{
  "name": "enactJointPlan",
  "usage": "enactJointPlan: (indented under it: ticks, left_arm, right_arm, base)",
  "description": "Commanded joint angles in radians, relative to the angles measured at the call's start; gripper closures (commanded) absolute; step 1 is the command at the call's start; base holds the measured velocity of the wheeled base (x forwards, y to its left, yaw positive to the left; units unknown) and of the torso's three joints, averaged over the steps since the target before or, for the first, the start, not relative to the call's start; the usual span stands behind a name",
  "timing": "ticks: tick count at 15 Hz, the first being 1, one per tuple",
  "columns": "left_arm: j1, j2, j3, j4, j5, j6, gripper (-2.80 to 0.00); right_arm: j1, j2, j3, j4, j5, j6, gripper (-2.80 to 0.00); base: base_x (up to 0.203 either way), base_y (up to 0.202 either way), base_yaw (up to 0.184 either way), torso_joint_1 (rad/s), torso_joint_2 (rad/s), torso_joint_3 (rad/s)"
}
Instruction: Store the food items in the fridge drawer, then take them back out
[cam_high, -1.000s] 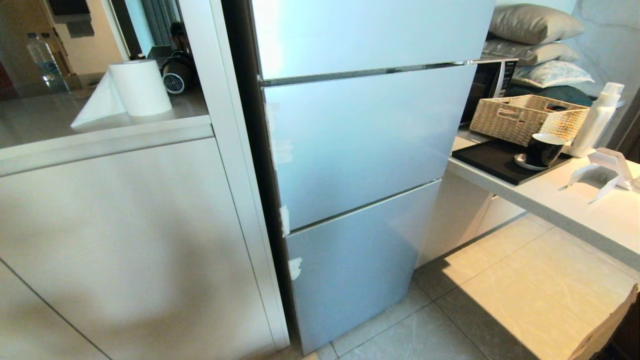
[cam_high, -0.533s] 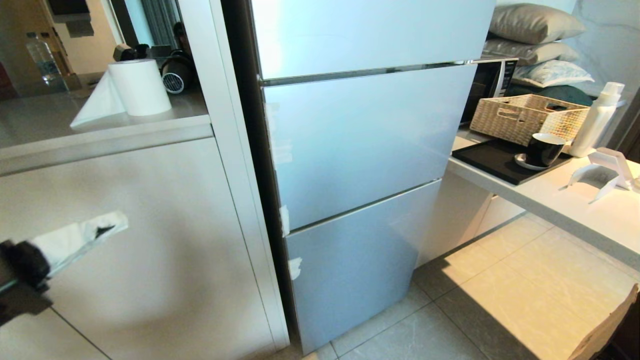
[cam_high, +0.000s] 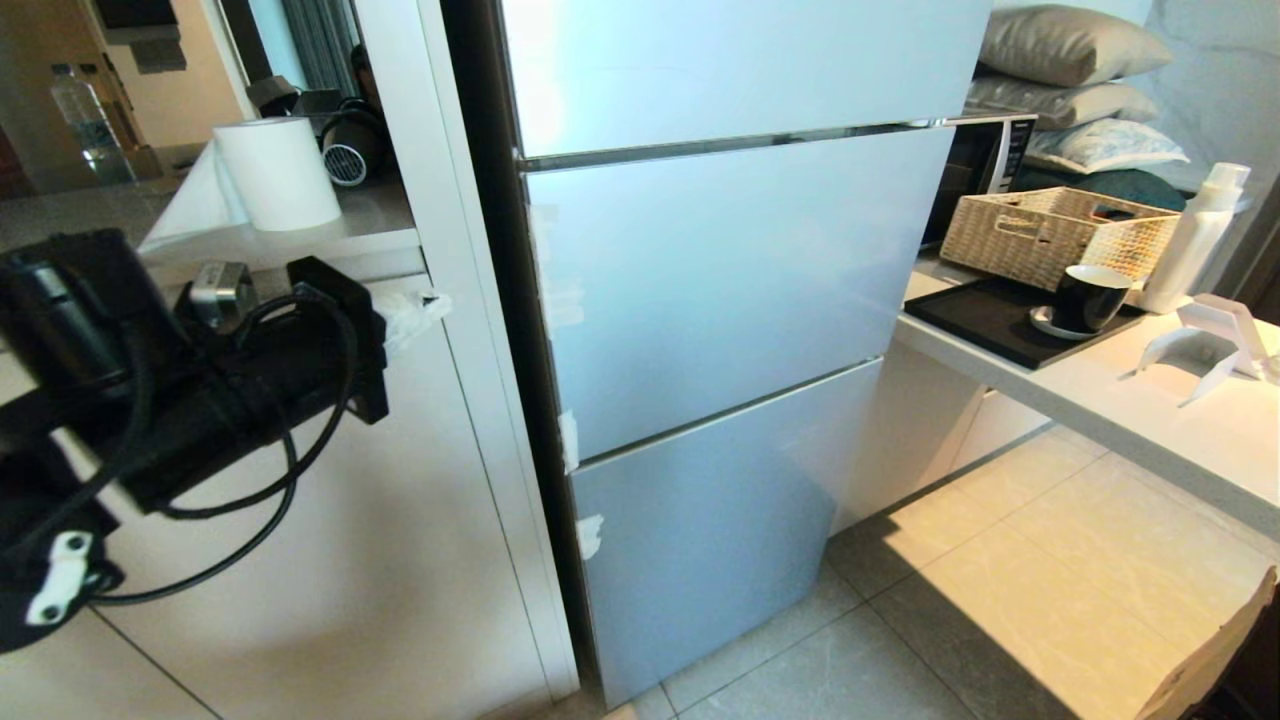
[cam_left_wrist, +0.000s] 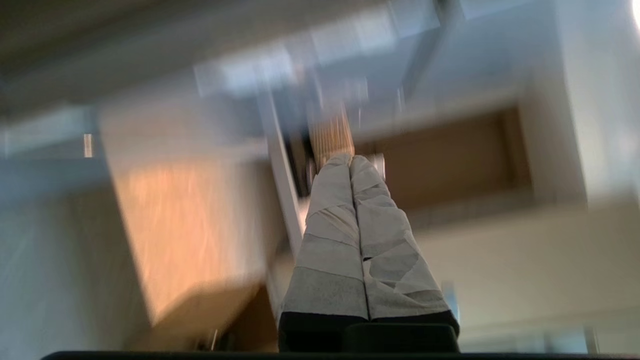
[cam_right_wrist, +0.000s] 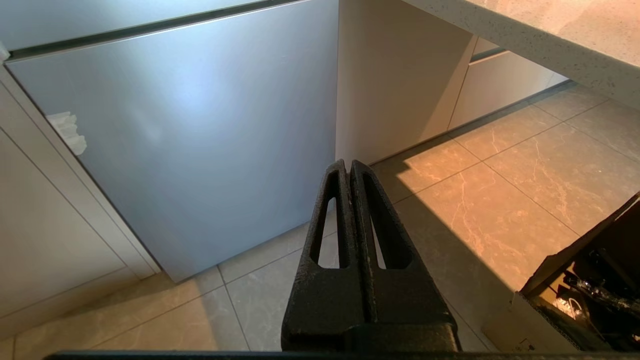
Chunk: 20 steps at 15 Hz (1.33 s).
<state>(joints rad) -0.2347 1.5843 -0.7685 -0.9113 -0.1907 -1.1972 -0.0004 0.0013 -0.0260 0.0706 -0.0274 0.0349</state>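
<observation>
1. You face a pale blue fridge (cam_high: 720, 290) with all three front panels shut; no fruit and no clear drawer shows in any view, so you cannot tell where they are.
2. Left of the fridge: white cabinet (cam_high: 300, 520) under a counter holding a paper roll (cam_high: 277, 172). Right of it: a white counter (cam_high: 1150, 420) with a black tray (cam_high: 985, 320), a dark cup (cam_high: 1088, 298), a wicker basket (cam_high: 1050, 232) and a white bottle (cam_high: 1195, 240).
3. Your left gripper (cam_high: 425, 305) is raised in front of the cabinet, near the fridge's left edge, pointing toward it; its tape-wrapped fingers (cam_left_wrist: 330, 200) are pressed together, nothing between them.
4. Your right gripper (cam_right_wrist: 350, 167) hangs low over the tiled floor (cam_right_wrist: 525, 200), aimed at the bottom panel's lower corner, black fingers closed on nothing.
5. Open floor lies ahead-right of the fridge; the right counter's edge overhangs it.
</observation>
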Motion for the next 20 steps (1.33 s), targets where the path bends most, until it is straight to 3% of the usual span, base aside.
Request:
enactJointPlan:
  ticks: [1, 4, 11, 20]
  left_arm:
    - [-0.006, 0.230, -0.133, -0.059, 0.087, -0.022, 0.00]
    - [-0.013, 0.338, -0.267, -0.085, 0.132, -0.034, 0.00]
    - [-0.028, 0.470, -0.451, -0.083, 0.176, -0.036, 0.00]
    - [-0.129, 0.490, -0.459, -0.080, 0.180, -0.030, 0.00]
  right_arm:
    - [0.000, 0.000, 0.000, 0.000, 0.000, 0.000, 0.00]
    - [0.000, -0.001, 0.000, 0.001, 0.000, 0.000, 0.00]
    - [-0.001, 0.000, 0.000, 0.000, 0.000, 0.000, 0.00]
    - [0.000, 0.000, 0.000, 0.000, 0.000, 0.000, 0.00]
  base:
    - [0.000, 0.000, 0.000, 0.000, 0.00, 0.000]
    - [0.000, 0.000, 0.000, 0.000, 0.00, 0.000]
    - [0.000, 0.000, 0.000, 0.000, 0.00, 0.000]
    - [0.000, 0.000, 0.000, 0.000, 0.00, 0.000]
